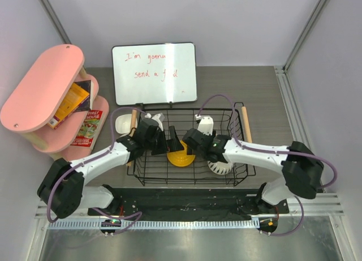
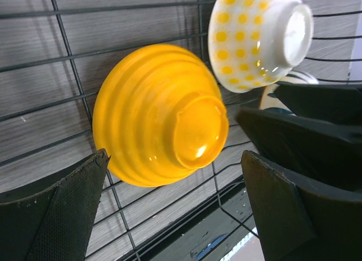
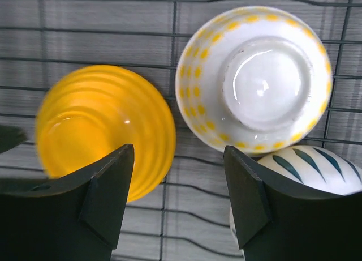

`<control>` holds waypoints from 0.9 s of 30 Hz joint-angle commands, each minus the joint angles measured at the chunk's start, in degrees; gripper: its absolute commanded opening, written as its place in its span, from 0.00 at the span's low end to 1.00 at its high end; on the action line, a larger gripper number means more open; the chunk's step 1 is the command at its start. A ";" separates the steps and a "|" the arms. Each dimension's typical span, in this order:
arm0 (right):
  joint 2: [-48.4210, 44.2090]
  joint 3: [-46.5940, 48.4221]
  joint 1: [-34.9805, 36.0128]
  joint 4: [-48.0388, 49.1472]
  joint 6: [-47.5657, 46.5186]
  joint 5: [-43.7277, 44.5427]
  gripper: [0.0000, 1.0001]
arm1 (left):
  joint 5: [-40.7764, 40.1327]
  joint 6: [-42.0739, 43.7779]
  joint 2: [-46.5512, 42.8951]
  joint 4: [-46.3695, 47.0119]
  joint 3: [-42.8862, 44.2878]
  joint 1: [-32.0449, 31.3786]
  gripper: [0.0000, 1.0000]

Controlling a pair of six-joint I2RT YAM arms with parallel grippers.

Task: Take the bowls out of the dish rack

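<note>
Both arms reach into the dish rack, nothing held.
Left gripper and right gripper gape wide over the upside-down yellow bowl on the rack floor. The dotted white bowl sits just beside it, with the striped bowl next along.

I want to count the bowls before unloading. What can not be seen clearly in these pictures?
- Top view: the left arm and the right arm cover much of the dish rack; what lies under them is hidden.
- Right wrist view: the striped bowl is cut off by the right gripper's finger and the picture's edge.
- Top view: the last word on the whiteboard is not readable.
</note>
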 commanded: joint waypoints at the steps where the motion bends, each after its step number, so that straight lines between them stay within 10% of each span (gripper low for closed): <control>1: 4.13 2.71 -0.84 0.68 -2.46 1.24 0.70 | 0.60 -0.48 0.37 -0.51 1.64 -0.01 1.00; 18: 6.51 -0.28 -0.93 3.58 -1.93 -1.58 0.70 | -3.44 1.19 7.40 -2.36 2.00 0.07 1.00; 27: 7.92 -2.04 -0.93 6.39 -1.93 -4.83 0.70 | 8.14 -0.12 10.83 9.14 -0.81 0.08 0.98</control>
